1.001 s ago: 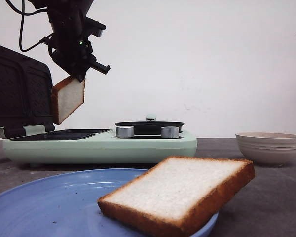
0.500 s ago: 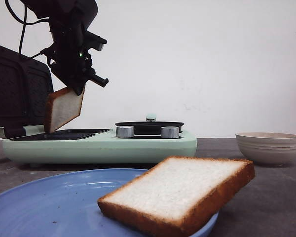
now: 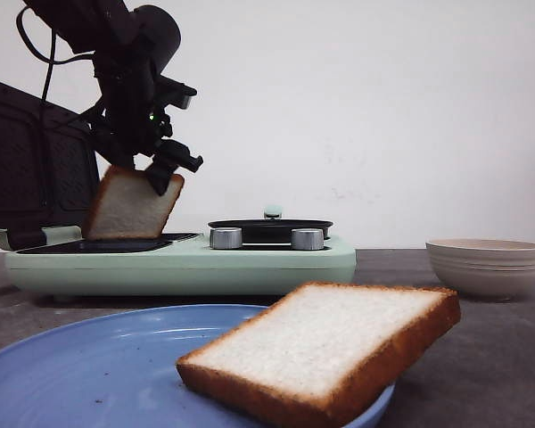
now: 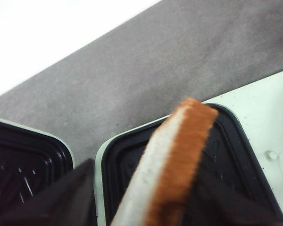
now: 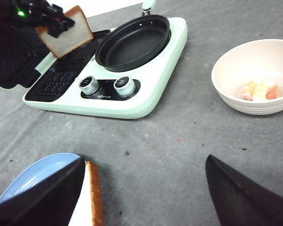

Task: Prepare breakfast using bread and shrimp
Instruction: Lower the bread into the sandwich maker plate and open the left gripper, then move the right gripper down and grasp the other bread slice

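My left gripper (image 3: pixel 156 171) is shut on one bread slice (image 3: pixel 129 207) by its top edge. The slice hangs tilted, and its lower edge reaches the black grill plate (image 3: pixel 116 242) of the mint-green cooker. In the left wrist view the slice (image 4: pixel 179 155) sits edge-on between my dark fingers, over the grill plate (image 4: pixel 228 160). The second bread slice (image 3: pixel 325 348) lies on the blue plate (image 3: pixel 80 366) in front. The shrimp (image 5: pixel 260 90) lie in the white bowl (image 5: pixel 236 66). My right gripper (image 5: pixel 146 197) is open and empty above the table, beside that slice (image 5: pixel 90 197).
The cooker (image 3: pixel 250 263) has its dark lid (image 3: pixel 31 169) raised at the left. It also has a black round pan (image 5: pixel 132 40) and two silver knobs (image 5: pixel 106 84). The bowl (image 3: pixel 486 265) stands at the right.
My left gripper has come down and turned with the bread. The slice has gone from hanging above the cooker to reaching the grill plate. The rest has not moved.
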